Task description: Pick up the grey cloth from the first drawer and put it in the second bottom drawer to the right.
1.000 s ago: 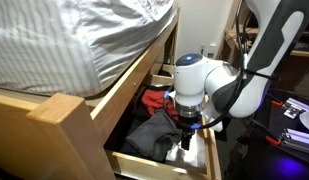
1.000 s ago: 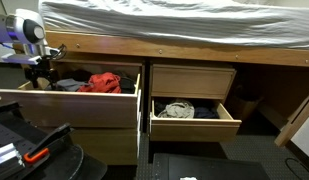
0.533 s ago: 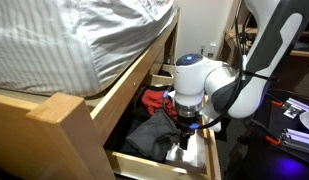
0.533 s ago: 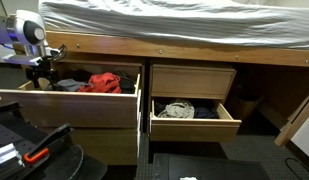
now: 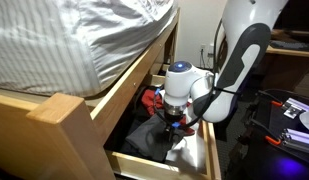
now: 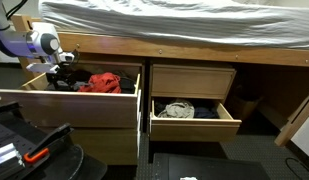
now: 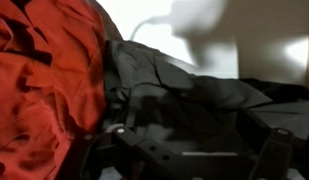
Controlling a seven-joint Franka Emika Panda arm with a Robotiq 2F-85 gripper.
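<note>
Jaws spread wide on my gripper (image 7: pixel 199 140), holding nothing, poised low over the grey cloth (image 7: pixel 194 95), which lies crumpled in the open first drawer (image 5: pixel 159 160), just beside a red cloth (image 7: pixel 44 70). I judge the main risk is closing too near that red cloth and pinching both fabrics, or catching only a thin fold that slips free before reaching the right-hand drawer (image 6: pixel 194 125).
</note>
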